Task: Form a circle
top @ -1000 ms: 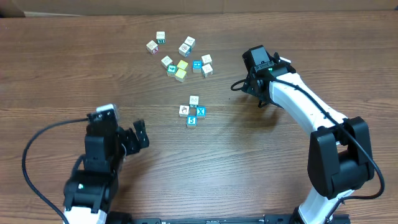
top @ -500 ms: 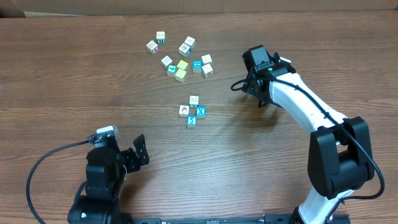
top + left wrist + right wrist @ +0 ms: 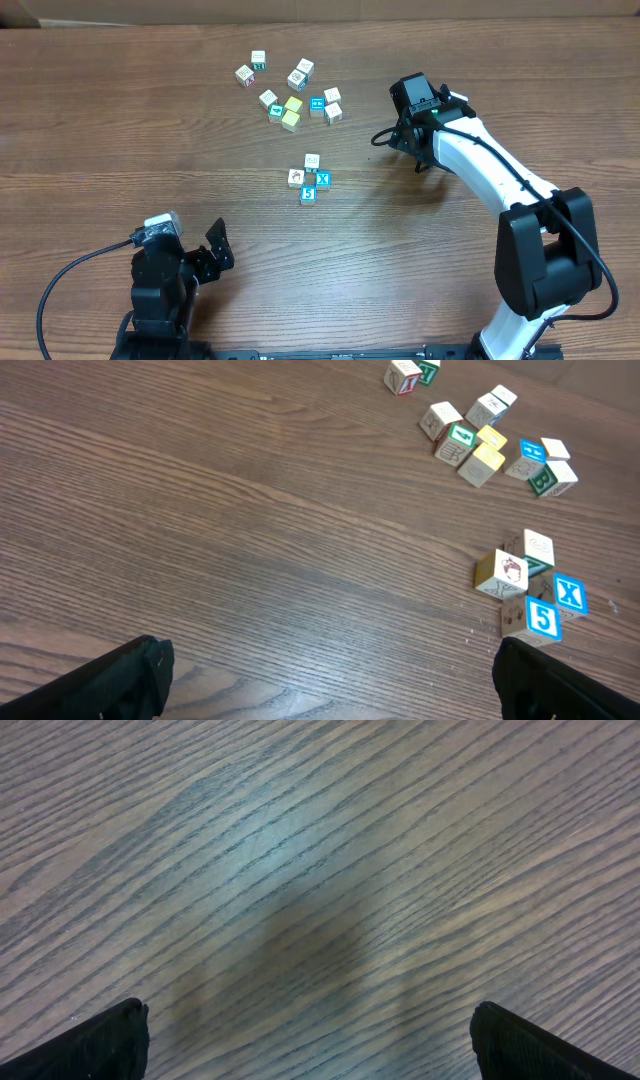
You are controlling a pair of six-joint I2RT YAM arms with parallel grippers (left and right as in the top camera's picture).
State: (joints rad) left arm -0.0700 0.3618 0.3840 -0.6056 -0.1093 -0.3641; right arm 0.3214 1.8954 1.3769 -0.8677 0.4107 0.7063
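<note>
The circle (image 3: 310, 177) of four cubes sits in the middle of the surface (image 3: 120, 120), near the loose scatter (image 3: 290, 90). Left claw (image 3: 328, 650) and right claw (image 3: 310, 1020) both gape wide, empty. A wide-open sweep could break the ring or drag strays in.

Brown wood-grain table (image 3: 100, 120), white and blue circle (image 3: 311, 178), white, yellow, teal cubes (image 3: 293, 104)

Bare wood of the table (image 3: 110, 130) runs wide across the left and near centre. The circle of four cubes (image 3: 311, 177) sits mid-table, a bare strip parting it from the loose scatter of cubes (image 3: 290, 90) farther back. The right arm (image 3: 480, 170) crosses the right side.
</note>
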